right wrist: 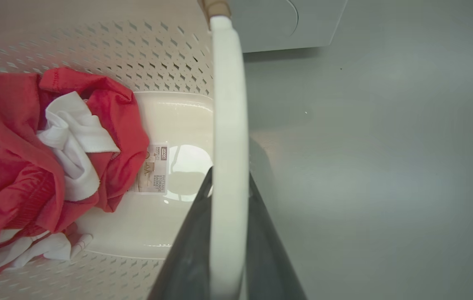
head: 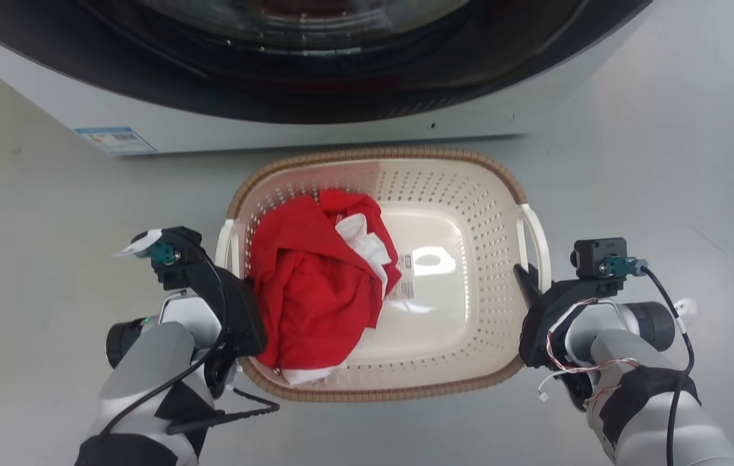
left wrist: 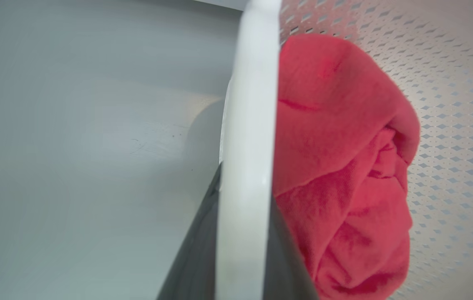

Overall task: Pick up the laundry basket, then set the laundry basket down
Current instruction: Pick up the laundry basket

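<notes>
Item: cream rounded-rectangular perforated plastic laundry basket (head: pixel 470 194) with a brown woven-look rim, on the pale grey floor (head: pixel 50 259) just near of a white front-loading washing machine (head: pixel 289 129). Whether it rests on the floor or is lifted cannot be told.

Contents: crumpled red garment (head: pixel 309 285) and white cloth (head: pixel 360 236), heaped on the left.

Markings: small white label (right wrist: pixel 155 168) on the basket bottom, its print too small to read. A blue-and-white sticker (head: pixel 114 139) on the machine's left lower panel is also illegible.

Handling: left gripper (left wrist: pixel 245 187) is clamped on the white left handle (left wrist: pixel 247 104), one dark finger on each side. The right gripper (right wrist: pixel 230 173) is likewise clamped on the white right handle (right wrist: pixel 228 104).
</notes>
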Controlling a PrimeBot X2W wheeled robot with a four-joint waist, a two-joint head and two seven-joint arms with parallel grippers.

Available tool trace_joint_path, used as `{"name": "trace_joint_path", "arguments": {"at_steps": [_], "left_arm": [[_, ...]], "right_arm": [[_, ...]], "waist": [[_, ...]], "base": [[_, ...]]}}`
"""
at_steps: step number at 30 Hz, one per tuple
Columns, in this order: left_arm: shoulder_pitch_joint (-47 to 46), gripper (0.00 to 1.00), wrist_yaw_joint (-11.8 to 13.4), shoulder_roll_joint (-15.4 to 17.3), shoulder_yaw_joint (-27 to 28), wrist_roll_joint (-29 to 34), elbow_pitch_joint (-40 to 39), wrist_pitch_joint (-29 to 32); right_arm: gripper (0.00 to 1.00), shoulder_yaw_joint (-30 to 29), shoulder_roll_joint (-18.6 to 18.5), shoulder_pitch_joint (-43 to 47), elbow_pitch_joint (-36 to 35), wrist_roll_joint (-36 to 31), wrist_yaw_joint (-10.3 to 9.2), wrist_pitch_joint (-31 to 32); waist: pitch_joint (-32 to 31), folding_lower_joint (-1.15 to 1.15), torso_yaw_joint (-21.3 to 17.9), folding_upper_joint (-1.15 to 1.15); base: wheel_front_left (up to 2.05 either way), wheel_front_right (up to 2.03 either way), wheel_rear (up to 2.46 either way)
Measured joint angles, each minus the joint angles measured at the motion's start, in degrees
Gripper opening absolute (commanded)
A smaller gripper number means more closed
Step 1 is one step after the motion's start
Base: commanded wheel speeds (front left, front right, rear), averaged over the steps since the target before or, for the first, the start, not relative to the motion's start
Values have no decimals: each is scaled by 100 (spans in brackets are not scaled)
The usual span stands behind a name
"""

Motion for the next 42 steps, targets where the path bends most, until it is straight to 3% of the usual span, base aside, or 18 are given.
{"name": "trace_joint_path", "arguments": {"at_steps": [22, 42], "left_arm": [[919, 0, 13, -11, -209, -559, 30, 842], [1603, 0, 212, -12, -417, -998, 43, 1407]], "right_arm": [[0, 90, 45, 827, 55, 405, 19, 958], [0, 211, 73, 1452, 76, 675, 25, 1649]], "waist": [[-1375, -1, -69, 0], [-2528, 0, -135, 0]], "base": [[0, 0, 0], [0, 0, 0]]}}
